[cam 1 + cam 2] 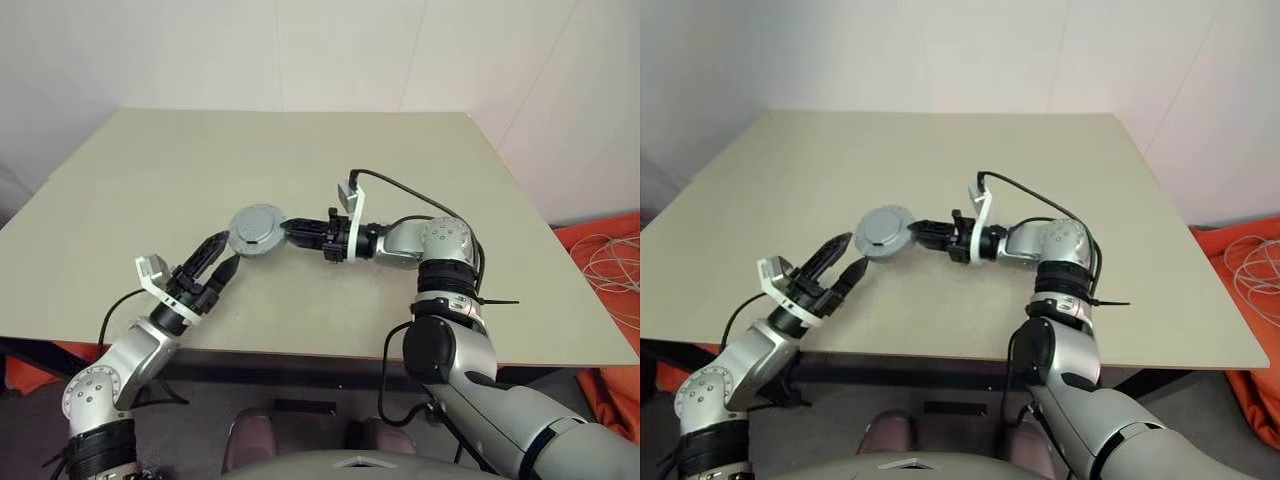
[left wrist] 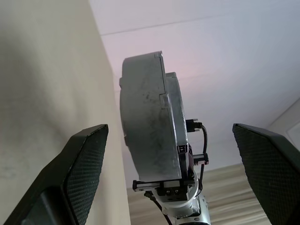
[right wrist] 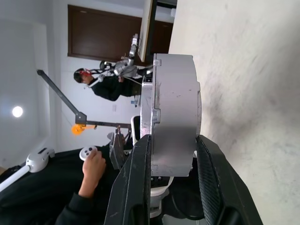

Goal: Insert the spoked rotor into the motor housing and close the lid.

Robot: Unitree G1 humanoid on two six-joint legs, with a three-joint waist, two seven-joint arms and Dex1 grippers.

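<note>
The right gripper [image 1: 290, 231] is clamped on the edge of the motor housing [image 1: 257, 231] and holds it above the table [image 1: 120, 170], roughly over the middle of the near half. In the right wrist view the two fingers [image 3: 211, 187] press on either face of the grey assembly. There we also see a seam running round the edge, and the face turned up toward the head camera is a plain grey disc, which we take to be the lid [image 1: 884, 229] already seated; the spoked rotor we judge to be enclosed, though no view lets us confirm it. The left gripper [image 1: 218, 258] stands just beside the housing with its jaws spread wide and nothing between them.

We judge the task to be at or near its final step. The next move calls for the free left gripper to close on the edge of the housing and take hold of it, and then for the right gripper to open, still above the table.

The tabletop is bare on all sides, so there is ample room. The near edge lies close under both forearms; the far and side edges are well apart from the work.
</note>
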